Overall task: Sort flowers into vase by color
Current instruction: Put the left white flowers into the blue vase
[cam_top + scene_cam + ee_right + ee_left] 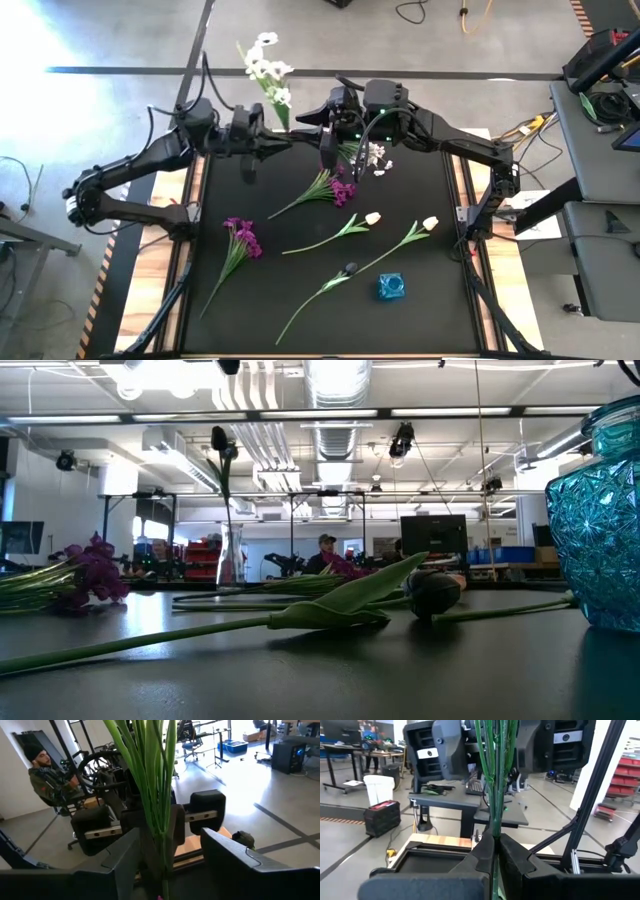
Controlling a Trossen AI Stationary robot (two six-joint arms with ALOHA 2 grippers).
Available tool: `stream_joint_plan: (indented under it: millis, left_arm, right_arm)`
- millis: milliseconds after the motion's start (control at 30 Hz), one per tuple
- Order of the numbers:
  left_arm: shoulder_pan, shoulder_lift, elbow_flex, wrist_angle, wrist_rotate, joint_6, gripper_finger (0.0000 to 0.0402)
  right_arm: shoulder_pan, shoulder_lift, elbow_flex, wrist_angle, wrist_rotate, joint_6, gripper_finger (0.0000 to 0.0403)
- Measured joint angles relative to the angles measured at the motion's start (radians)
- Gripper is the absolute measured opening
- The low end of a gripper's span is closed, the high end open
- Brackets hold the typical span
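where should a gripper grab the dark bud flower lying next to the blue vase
Grip the dark bud flower mid-stem, coming straight down from above. It lies flat on the mat, the bare thin stem stretch clear of the blue vase and the other flowers.

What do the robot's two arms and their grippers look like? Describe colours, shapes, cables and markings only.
Both arms are black, built of angular jointed segments. The left gripper and right gripper end in two dark, wedge-shaped fingers. Black cables loop off the left arm's upper links, and a small green light glows on the right arm's wrist. In the wrist views, the opposite arm's blocky housing carries a pale label strip.
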Motion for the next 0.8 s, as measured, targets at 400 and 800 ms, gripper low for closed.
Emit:
stream_joint_plan:
  millis: [400,800]
  left_arm:
    - [-0.055,0.13,0.067,-0.001,0.001,0.003,0.0]
    - [-0.108,0.113,-0.027,0.016,-0.177,-0.013,0.0042]
  right_arm:
    - [-0.002,0.0,0.0,0.002,0.001,-0.015,0.0188]
    - [-0.002,-0.033,-0.002,-0.031,0.068,-0.148,0.0017]
